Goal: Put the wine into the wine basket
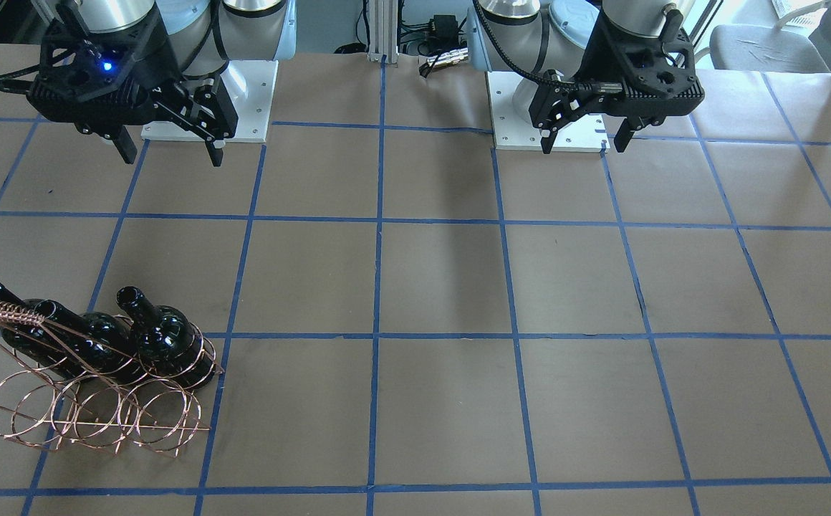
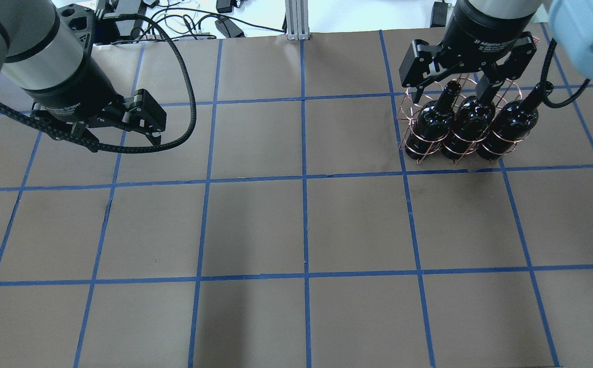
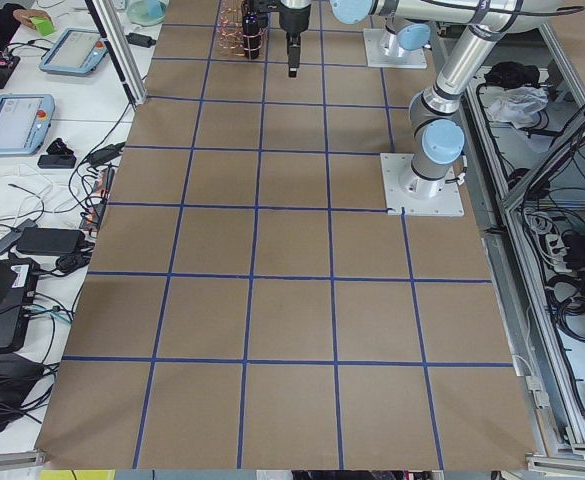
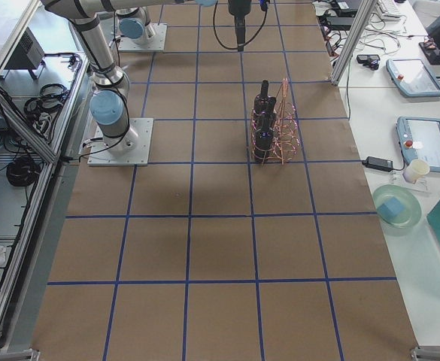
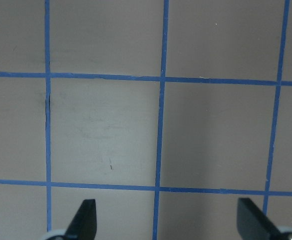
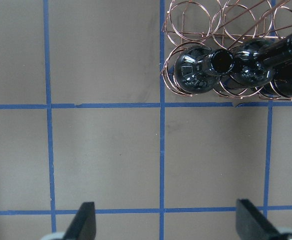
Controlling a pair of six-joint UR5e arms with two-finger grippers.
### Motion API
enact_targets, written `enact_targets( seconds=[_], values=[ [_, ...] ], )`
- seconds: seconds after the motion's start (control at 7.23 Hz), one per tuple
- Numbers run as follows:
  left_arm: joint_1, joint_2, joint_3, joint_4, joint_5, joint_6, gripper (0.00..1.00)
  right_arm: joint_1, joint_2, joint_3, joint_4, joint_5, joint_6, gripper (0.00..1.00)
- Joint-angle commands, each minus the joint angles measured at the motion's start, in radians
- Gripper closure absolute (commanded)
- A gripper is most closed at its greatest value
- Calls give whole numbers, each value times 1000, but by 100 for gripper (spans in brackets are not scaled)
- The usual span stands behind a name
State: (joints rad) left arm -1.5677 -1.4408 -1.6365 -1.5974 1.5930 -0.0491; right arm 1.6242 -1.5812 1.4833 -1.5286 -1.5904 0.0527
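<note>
Three dark glossy wine bottles stand upright side by side in the copper wire wine basket (image 1: 100, 419), in its row of rings nearer the robot (image 1: 165, 337) (image 1: 93, 344) (image 1: 18, 322). They are alike, so I cannot tell which is the task's wine. The other row of rings is empty. Bottles (image 2: 432, 122) and basket (image 2: 413, 149) also show overhead, and in the right wrist view (image 6: 195, 72) (image 6: 195, 20). My right gripper (image 1: 170, 152) (image 2: 450, 91) (image 6: 166, 222) is open and empty, high above the table beside the basket. My left gripper (image 1: 584, 145) (image 2: 125, 142) (image 5: 168, 220) is open and empty, far from it.
The table is brown paper with a blue tape grid (image 2: 304, 179). The arm base plates (image 1: 208, 100) (image 1: 551, 115) stand at its robot edge. Tablets, cables and a green plate (image 4: 396, 204) lie on side benches beyond the table.
</note>
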Motion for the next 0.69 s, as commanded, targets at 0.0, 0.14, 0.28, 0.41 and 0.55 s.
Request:
enact_targets(
  seconds=[0.0, 0.14, 0.28, 0.41, 0.55],
  values=[
    [0, 2, 1, -1, 2, -2, 0, -29, -2, 2, 11, 3, -1, 0],
    [0, 5, 1, 0, 2, -2, 0, -36, -3, 2, 19, 1, 1, 0],
    [0, 5, 1, 2, 2, -2, 0, -35, -10, 3, 21, 1, -1, 0],
    [0, 4, 0, 1, 2, -3, 0, -35, -13, 8, 16, 1, -2, 0],
    [0, 2, -2, -3, 2, 0, 0, -35, -13, 8, 10, 1, 1, 0]
  ],
)
